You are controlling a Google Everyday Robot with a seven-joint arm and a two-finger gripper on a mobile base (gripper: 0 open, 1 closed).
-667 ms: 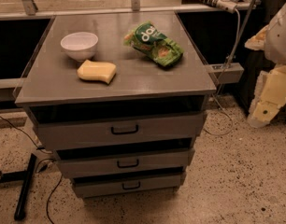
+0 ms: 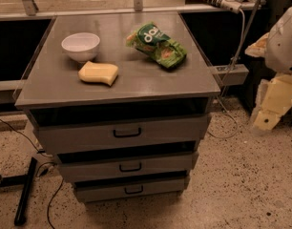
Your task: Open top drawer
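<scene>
1. A speckled stone floor (image 2: 241, 185) is spreading out under a grey metal cabinet with a flat top (image 2: 136, 87), and dark shelves are standing behind it.
2. On the top, a small round white bowl (image 2: 80, 46), a yellow block-shaped sponge (image 2: 98, 73) and a crinkly green snack bag (image 2: 156, 44) are lying apart from each other.
3. The top drawer (image 2: 74, 136) — the widest grey one, right under the flat top — is showing its small black bar handle (image 2: 127, 133) at the middle. It is looking shut or nearly shut.
4. Two narrower grey drawers (image 2: 160, 165) are sitting below it with handles much the same.
5. The cream-coloured gripper (image 2: 272, 104) is hanging at the right edge, higher than the cabinet's top and well apart from the handle. It is not holding anything I can see, and it is fully open.
6. What could go wrong:
   - The gripper could be reaching for a lower handle, because all three look alike.
   - Coming in from the right, it could be bumping the cabinet's corner.
   - A hard pull could be shaking the top — the bowl or bag might slide.
   - The handle is small, so the grip could be slipping off.
7. The bag is showing white letters that look like "op"; the rest I cannot read.
</scene>
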